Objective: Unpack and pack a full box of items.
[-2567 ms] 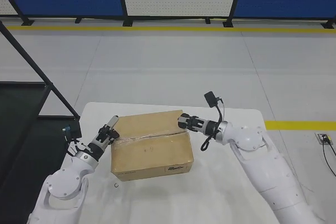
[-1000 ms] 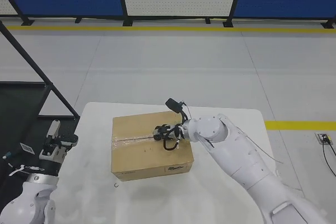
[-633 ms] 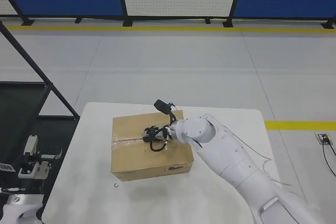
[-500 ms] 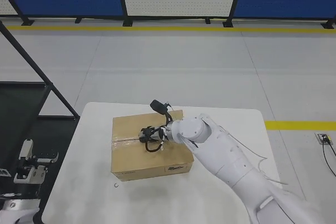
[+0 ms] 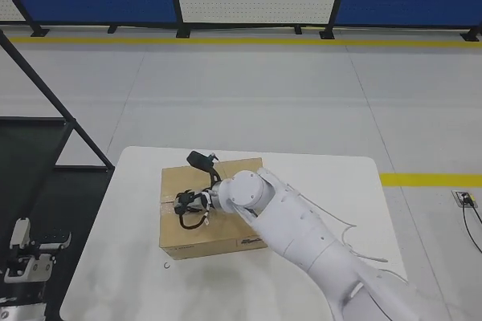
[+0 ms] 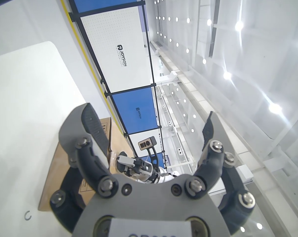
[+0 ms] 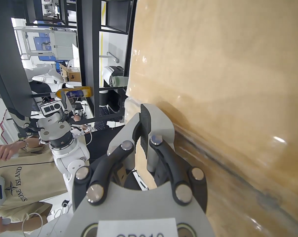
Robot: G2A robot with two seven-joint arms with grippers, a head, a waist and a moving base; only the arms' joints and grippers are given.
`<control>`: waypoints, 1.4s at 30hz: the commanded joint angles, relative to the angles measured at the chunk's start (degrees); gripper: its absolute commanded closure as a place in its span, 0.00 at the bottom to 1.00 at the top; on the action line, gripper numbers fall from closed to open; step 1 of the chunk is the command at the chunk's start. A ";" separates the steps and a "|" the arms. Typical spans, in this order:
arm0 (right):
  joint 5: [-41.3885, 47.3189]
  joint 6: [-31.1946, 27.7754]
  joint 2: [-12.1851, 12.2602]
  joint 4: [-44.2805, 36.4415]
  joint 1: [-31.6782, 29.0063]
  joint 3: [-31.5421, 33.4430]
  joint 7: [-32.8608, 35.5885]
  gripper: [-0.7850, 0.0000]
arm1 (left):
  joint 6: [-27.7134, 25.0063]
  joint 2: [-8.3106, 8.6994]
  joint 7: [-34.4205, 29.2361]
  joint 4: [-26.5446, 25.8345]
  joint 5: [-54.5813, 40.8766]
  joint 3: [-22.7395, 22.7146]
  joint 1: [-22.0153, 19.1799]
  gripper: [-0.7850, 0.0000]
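**Shut box on the bench, right end effector at its seam**

The cardboard box [image 5: 185,234] is being carried by the white bench [image 5: 128,269]. It is lying close to the bench's far edge, nearer the left edge than the right. Its flaps are being kept closed by a taped seam [image 7: 228,171] running across the top.

The right end effector [image 5: 179,205] is being held low over the box top, at the end of the seam towards the bench's left edge. In the right wrist view its fingers [image 7: 146,122] are being pressed together with no gap and nothing between them. They are lying just beside the cardboard, though contact with the tape cannot be told.

A small open ring [image 5: 168,267] is lying on the bench just off the box's near-left corner, apart from the cardboard.

The left end effector [image 5: 20,234] is being held beyond the bench's left edge, well apart from the box. Its fingers are being kept spread wide, pointing upward, with nothing between them [image 6: 150,119]. From its wrist view the box [image 6: 50,181] and the ring [image 6: 28,215] are being seen past its fingers.

A black frame [image 5: 32,88] is standing on the floor past the bench's far-left corner.
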 commanded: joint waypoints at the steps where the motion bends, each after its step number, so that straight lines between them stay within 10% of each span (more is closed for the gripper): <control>1: 0.53 -0.65 -1.04 1.17 0.31 -0.16 -0.73 1.00 | -0.35 -0.06 -0.19 0.26 -0.39 -0.31 0.51 0.00; 21: 1.67 -2.92 -8.55 13.50 3.38 -0.10 -1.33 1.00 | -0.73 -0.32 -3.39 1.97 -1.73 -1.16 1.03 0.00; 42: -0.04 -9.46 -4.86 20.56 6.54 4.78 7.66 1.00 | 1.56 -0.50 -3.33 -0.31 3.25 3.35 -1.11 0.00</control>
